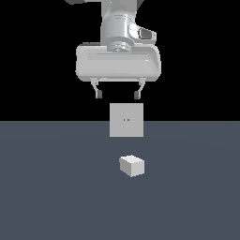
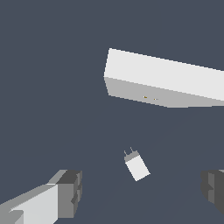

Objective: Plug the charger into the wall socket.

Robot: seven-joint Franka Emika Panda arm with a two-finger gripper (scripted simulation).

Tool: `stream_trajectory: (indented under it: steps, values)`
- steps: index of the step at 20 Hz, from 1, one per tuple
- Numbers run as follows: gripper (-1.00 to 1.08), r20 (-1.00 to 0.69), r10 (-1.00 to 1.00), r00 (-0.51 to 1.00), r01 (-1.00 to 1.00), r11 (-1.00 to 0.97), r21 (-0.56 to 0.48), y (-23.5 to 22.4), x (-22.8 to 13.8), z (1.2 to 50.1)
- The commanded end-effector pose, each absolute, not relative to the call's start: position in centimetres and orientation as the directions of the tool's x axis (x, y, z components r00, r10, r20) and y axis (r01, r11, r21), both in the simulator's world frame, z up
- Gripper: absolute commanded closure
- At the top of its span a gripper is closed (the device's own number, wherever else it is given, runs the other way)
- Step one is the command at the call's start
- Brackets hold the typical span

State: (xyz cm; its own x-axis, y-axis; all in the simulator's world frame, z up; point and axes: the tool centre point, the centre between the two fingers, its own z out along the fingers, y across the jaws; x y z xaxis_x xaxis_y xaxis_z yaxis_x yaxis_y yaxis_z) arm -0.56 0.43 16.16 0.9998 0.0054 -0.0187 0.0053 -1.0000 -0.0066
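The charger is a small white block lying on the dark floor, nearer the camera than the wall socket. The socket is an upright light-grey square plate with two tiny orange dots at its centre. My gripper hangs open and empty high above both, its two fingers spread wide. In the wrist view the charger lies between the spread fingers, with two small prongs at one end pointing roughly toward the socket. The charger and the socket stand apart.
The dark blue-grey floor stretches around both things. Nothing else stands on it.
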Motion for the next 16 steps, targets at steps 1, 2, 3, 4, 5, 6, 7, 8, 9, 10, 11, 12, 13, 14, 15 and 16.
stream_trajectory:
  steps: [1, 2, 3, 4, 5, 6, 7, 8, 9, 10, 11, 12, 13, 14, 15, 16]
  values:
    - [-0.92, -0.019, 0.005, 1.000, 0.005, -1.000, -0.007, 0.4, -0.6, 16.2]
    - [-0.92, -0.019, 0.005, 1.000, 0.005, -1.000, -0.007, 0.4, -0.6, 16.1]
    - [-0.92, -0.018, 0.007, 1.000, 0.007, -1.000, -0.007, 0.4, -0.6, 16.1]
    - [-0.92, -0.016, 0.009, 1.000, 0.009, -1.000, -0.007, 0.4, -0.6, 16.1]
    - [-0.92, -0.014, 0.012, 1.000, 0.011, -1.000, -0.008, 0.4, -0.7, 16.1]
    - [-0.92, -0.011, 0.015, 1.000, 0.015, -1.000, -0.008, 0.4, -0.7, 16.0]
    - [-0.92, -0.008, 0.019, 1.000, 0.019, -1.000, -0.009, 0.4, -0.8, 15.9]
    - [-0.92, -0.004, 0.024, 1.000, 0.024, -1.000, -0.009, 0.4, -0.9, 15.9]
    - [-0.92, 0.000, 0.030, 1.000, 0.030, -1.000, -0.010, 0.4, -1.0, 15.8]
    - [-0.92, 0.005, 0.036, 0.999, 0.036, -0.999, -0.011, 0.3, -1.1, 15.7]
    - [-0.92, 0.011, 0.043, 0.999, 0.043, -0.999, -0.012, 0.3, -1.2, 15.5]
    - [-0.92, 0.017, 0.051, 0.999, 0.052, -0.999, -0.013, 0.3, -1.4, 15.4]
    - [-0.92, 0.024, 0.060, 0.998, 0.060, -0.998, -0.014, 0.3, -1.5, 15.3]
    - [-0.92, 0.031, 0.069, 0.997, 0.070, -0.997, -0.015, 0.2, -1.7, 15.1]
    - [-0.92, 0.039, 0.080, 0.996, 0.080, -0.997, -0.016, 0.2, -1.8, 14.9]
    - [-0.92, 0.048, 0.091, 0.995, 0.092, -0.996, -0.017, 0.2, -2.0, 14.7]
